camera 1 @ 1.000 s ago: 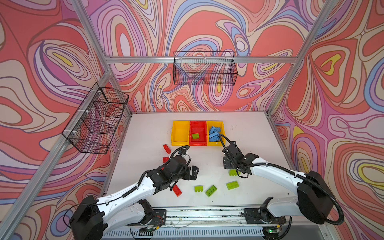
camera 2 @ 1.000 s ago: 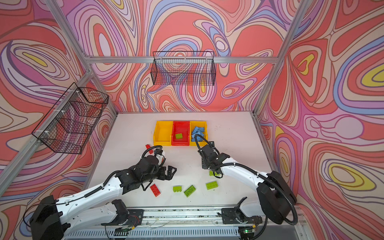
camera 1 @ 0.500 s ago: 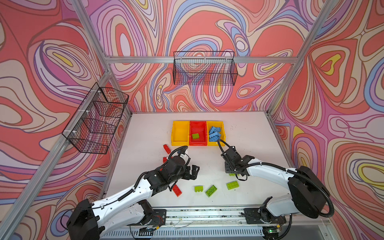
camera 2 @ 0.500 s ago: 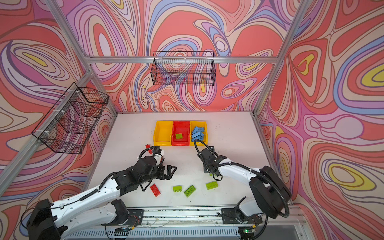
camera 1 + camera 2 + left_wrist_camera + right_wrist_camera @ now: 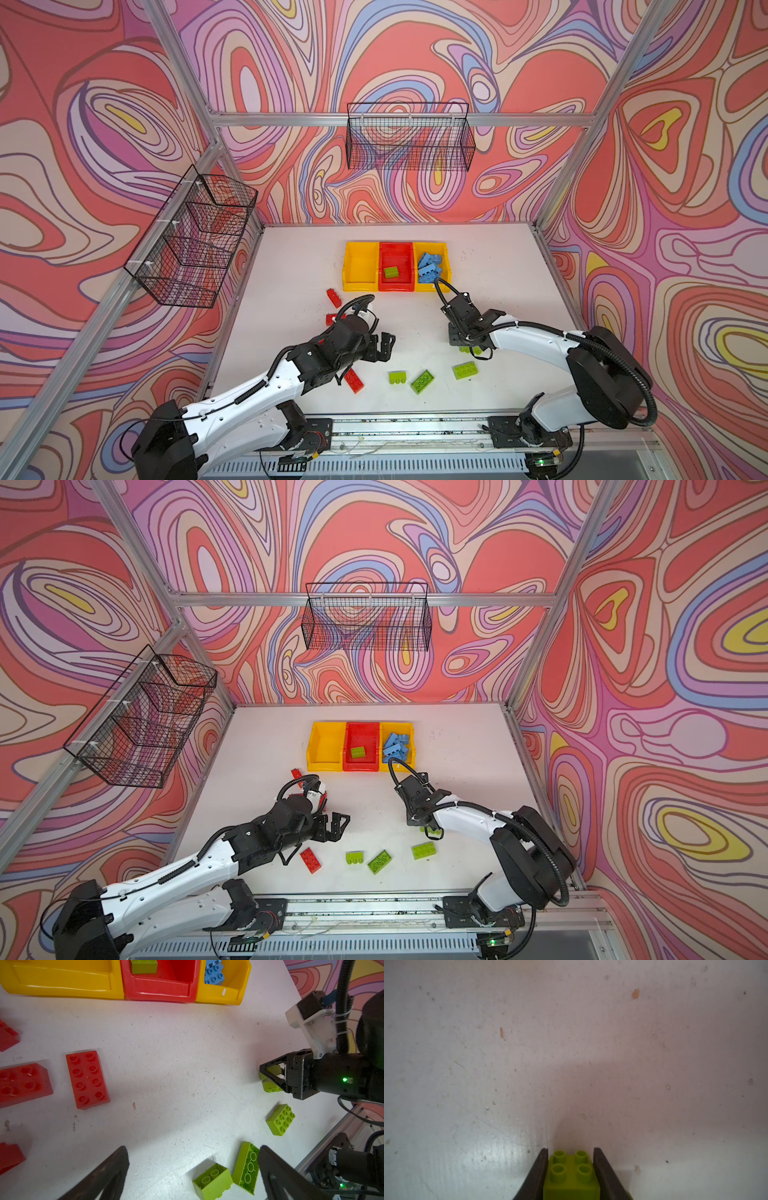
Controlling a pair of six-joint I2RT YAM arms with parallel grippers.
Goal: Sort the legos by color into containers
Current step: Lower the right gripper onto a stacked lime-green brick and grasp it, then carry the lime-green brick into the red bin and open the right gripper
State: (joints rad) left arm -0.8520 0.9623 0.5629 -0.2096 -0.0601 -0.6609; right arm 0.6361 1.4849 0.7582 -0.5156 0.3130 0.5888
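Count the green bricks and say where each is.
6. One brick lies in the red bin; one is clamped in the right gripper; four lie on the table: a small one, a long overturned one, a studs-up one, one right by that gripper. Arms may hide more.

Walls printed with swirling bands of salmon red, pink, lilac, blue and yellow fill the upper part of both top views. Aluminium frame bars follow the corners and cross the back wall. A black wire mesh basket hangs at upper centre, a tiered wire basket at centre left. The white tabletop, scuffed and speckled, lies at lower centre, with a metal rail along the bottom edge.
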